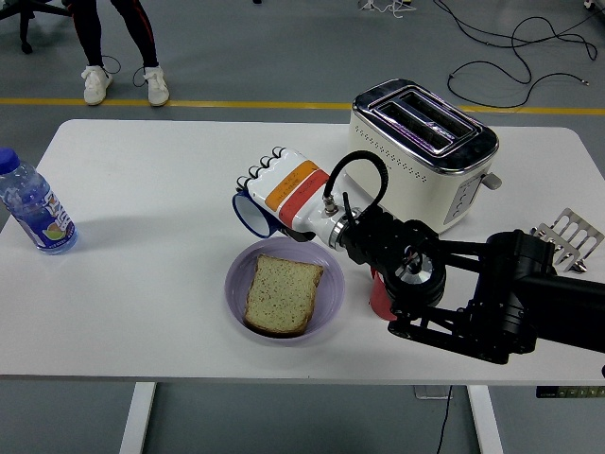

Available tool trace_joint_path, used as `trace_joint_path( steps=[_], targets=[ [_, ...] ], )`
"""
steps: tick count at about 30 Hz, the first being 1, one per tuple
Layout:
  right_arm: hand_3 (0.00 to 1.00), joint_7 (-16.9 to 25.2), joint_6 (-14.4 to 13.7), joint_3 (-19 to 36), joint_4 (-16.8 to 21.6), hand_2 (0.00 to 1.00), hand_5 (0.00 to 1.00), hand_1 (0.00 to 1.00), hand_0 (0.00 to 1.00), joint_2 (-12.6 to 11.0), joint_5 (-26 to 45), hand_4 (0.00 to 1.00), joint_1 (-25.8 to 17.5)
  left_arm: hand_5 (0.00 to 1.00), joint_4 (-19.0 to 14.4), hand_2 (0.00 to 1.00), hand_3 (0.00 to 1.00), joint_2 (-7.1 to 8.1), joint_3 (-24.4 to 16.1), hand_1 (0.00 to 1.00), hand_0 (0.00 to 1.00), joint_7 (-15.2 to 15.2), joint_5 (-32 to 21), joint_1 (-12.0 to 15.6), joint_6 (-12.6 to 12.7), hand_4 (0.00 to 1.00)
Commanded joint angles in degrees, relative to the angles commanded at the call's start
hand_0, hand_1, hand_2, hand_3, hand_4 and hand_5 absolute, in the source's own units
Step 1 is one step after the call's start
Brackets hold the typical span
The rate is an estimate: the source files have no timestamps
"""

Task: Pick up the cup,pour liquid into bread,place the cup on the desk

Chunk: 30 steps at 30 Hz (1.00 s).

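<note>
Right white robot hand (284, 189) wrapped around blue cup (253, 214), tipped sideways, mouth facing left. Cup above table, just far-left of bread slice (282, 294) in lilac bowl (326, 307); bread lies near-right.

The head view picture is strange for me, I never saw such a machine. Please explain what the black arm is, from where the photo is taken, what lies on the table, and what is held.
The camera sits high on a humanoid robot and looks down over a white table. The black arm entering from the right is the robot's right arm; its white right hand has five fingers. The fingers are curled around a blue cup, tipped on its side above the far rim of a purple bowl that holds a slice of bread. Also on the table: a cream toaster, a red cup mostly hidden behind the arm, a water bottle at the left, and a metal rack at the right. A person's legs show at the far side. The left arm is not visible.
</note>
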Motion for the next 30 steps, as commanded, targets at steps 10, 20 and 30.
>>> trace_joint_path(
  steps=[10, 20, 30],
  targets=[
    [0.55, 0.54, 0.08, -2.11, -2.38, 0.528, 0.011, 0.408, 0.383, -0.82, -1.21, 0.601, 0.28, 0.93, 0.0, 0.728, 0.633, 0.22, -0.43, 0.706, 0.664, 0.23, 0.78, 0.58, -0.07, 0.391],
    [0.554, 0.46, 0.24, -2.4, -2.93, 0.533, 0.002, 0.415, 0.383, -1.6, -2.1, 0.583, 0.98, 0.93, 0.0, 0.729, 0.634, 0.36, 0.69, 0.707, 0.663, 0.01, -0.21, 0.74, -0.11, 0.39],
    [0.556, 0.28, 0.58, -2.34, -3.02, 0.535, 0.002, 0.419, 0.385, -1.67, -2.15, 0.569, 1.4, 0.931, 0.0, 0.728, 0.635, 0.27, 0.65, 0.706, 0.664, -0.02, -0.44, 0.55, -0.16, 0.39]
  ],
)
